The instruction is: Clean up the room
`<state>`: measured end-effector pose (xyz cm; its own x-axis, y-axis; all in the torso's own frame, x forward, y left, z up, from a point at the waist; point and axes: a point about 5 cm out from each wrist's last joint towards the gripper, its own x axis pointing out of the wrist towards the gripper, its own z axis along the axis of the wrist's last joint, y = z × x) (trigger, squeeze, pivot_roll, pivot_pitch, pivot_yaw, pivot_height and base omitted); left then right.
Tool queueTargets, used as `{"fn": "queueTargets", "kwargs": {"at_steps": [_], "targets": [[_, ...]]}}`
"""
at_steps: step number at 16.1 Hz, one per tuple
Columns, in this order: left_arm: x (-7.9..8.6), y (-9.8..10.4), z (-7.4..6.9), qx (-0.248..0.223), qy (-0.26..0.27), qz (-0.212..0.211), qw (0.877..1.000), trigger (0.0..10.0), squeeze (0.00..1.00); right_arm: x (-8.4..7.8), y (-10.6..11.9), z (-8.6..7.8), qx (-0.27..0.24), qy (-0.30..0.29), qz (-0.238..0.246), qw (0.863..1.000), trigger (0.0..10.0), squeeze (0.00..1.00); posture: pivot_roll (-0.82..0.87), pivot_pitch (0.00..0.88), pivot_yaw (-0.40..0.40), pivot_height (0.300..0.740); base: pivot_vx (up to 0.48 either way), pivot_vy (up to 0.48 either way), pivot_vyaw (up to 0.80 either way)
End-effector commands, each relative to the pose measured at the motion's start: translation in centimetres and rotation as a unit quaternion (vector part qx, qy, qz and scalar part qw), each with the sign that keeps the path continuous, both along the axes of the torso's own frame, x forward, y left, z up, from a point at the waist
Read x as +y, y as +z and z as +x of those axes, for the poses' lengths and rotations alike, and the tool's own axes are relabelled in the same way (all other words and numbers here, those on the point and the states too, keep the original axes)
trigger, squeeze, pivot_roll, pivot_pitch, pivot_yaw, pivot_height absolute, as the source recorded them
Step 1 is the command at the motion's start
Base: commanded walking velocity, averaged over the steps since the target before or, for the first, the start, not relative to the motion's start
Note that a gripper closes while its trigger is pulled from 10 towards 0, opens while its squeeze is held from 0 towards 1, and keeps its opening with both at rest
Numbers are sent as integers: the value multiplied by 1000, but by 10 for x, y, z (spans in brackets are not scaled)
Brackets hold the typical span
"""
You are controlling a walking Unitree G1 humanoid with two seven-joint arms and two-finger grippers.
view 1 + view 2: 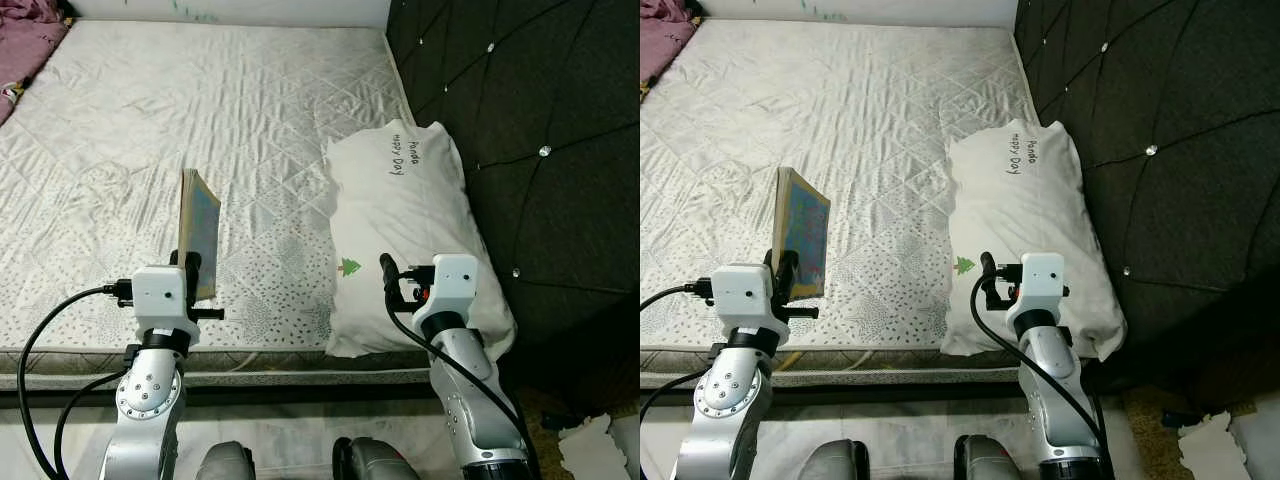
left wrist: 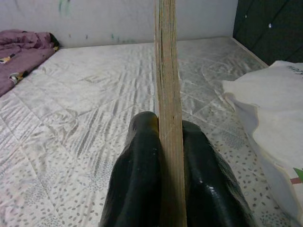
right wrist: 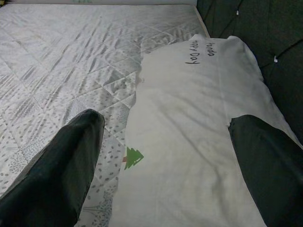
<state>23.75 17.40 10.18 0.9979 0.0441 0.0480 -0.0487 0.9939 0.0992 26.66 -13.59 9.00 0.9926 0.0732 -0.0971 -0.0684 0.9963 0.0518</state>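
A white quilted mattress (image 1: 200, 130) fills the space ahead, with a dark tufted headboard (image 1: 530, 130) along its right side. Over the mattress's near edge, the left gripper (image 2: 165, 156) holds a thin book (image 1: 197, 232) upright — its two black fingers (image 2: 137, 179) press against either face, pinching the lower edge, and the colourful cover faces right. To the right of the book, a white pillow (image 1: 405, 230) lies against the headboard, printed with dark lettering near its far end and a small green tree (image 3: 133, 157) near its left edge. The right gripper (image 3: 165, 161) hovers above the pillow's near end — fingers spread wide, gripping nothing. A purple blanket (image 1: 25, 45) is bunched at the mattress's far left corner.
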Motion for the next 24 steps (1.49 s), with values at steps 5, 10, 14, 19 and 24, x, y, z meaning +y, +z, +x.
{"fn": "queueTargets", "kwargs": {"at_steps": [5,10,14,19,24], "targets": [[0,4,3,-11,4,1,1000,10000,0,-2,-2,0,5,2,-2,1000,10000,0,65,142,-14,654,0,0,0],[-1,5,4,-13,4,0,1000,10000,0,-2,-2,0,6,2,-2,1000,10000,0,62,142,-13,600,0,0,0],[-1,4,4,-11,5,-5,1000,10000,0,-2,-3,0,8,3,-2,1000,10000,0,62,137,-15,600,0,0,0],[-2,3,5,-9,4,-7,1000,10000,0,-1,-3,0,10,8,-3,1000,10000,0,66,131,-18,600,0,0,0],[-6,5,7,-19,-18,-12,1000,10000,0,0,-4,2,12,10,-4,1000,10000,0,66,120,-16,600,62,0,0]]}}
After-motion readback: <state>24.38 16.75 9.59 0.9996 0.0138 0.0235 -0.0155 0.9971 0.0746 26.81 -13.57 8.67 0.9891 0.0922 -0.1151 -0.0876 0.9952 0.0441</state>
